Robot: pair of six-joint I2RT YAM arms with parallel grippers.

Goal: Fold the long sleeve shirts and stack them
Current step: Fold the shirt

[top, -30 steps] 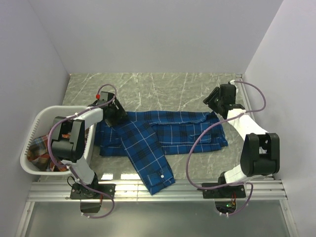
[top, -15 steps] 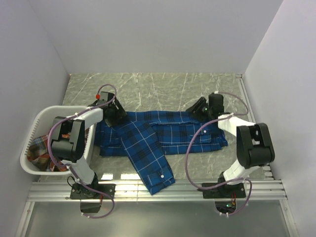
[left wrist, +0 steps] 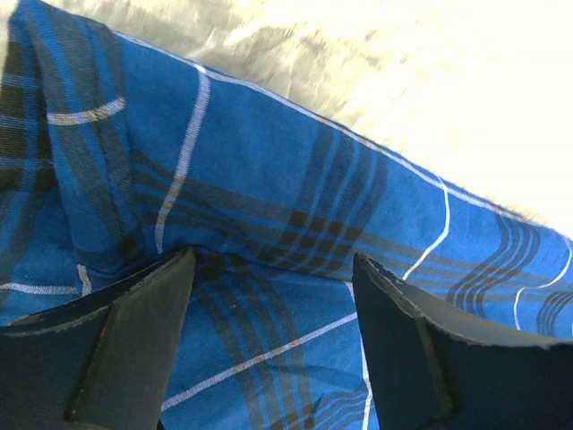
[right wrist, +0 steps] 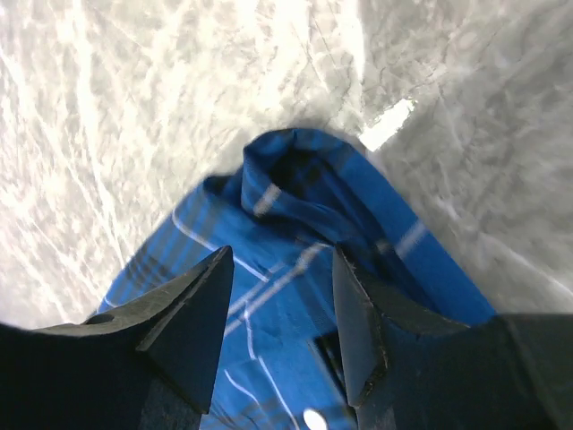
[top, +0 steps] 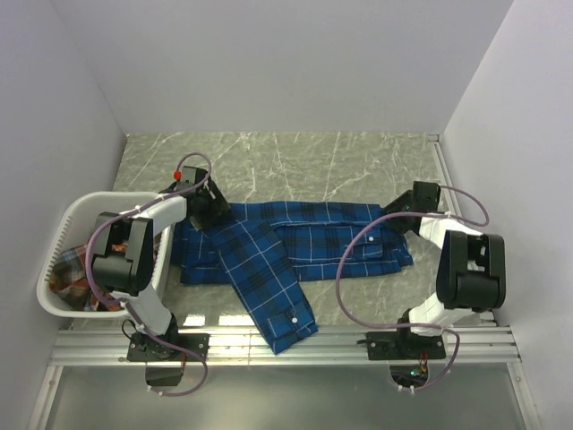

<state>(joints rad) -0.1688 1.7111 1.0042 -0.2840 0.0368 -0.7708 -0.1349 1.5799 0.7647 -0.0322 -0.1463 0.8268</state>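
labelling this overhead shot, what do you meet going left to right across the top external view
white laundry basket → left gripper → blue plaid shirt → right gripper

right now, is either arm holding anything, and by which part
Nothing is held. The jaws on the left arm stand open over the far left corner of the blue shirt; those on the right arm stand open over its right end.
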